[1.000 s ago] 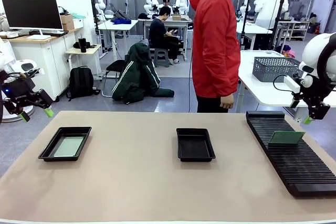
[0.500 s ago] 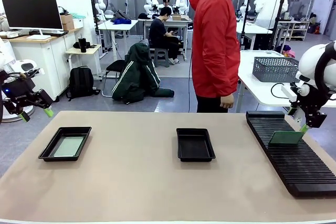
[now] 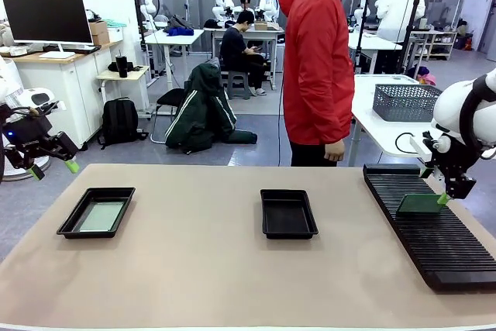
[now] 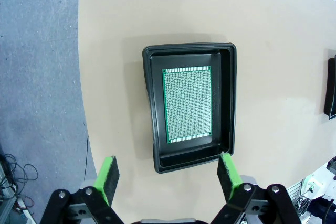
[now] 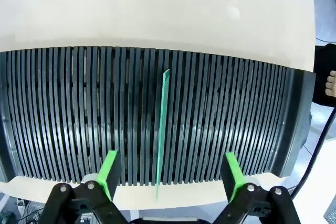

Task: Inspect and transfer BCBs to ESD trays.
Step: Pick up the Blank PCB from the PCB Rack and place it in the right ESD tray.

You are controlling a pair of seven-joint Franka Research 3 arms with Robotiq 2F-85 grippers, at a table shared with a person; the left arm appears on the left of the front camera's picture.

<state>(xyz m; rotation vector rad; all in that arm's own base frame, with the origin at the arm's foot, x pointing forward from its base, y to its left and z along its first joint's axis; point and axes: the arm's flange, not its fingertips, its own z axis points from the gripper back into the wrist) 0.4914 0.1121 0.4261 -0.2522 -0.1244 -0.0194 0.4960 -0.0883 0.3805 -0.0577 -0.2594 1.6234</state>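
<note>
Now | right tool (image 5: 170, 154) spread above BCB (image 5: 163, 124) in rack (image 5: 79, 108) | left tool (image 4: 167, 157) spread

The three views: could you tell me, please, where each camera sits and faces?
Front view: between the arms, facing the person across the table; left gripper, right gripper at the sides.
Left wrist view: above the left tray, looking down; own pads.
Right wrist view: above the rack, looking down; own pads.
Shared: front and right wrist show the standing board.
</note>
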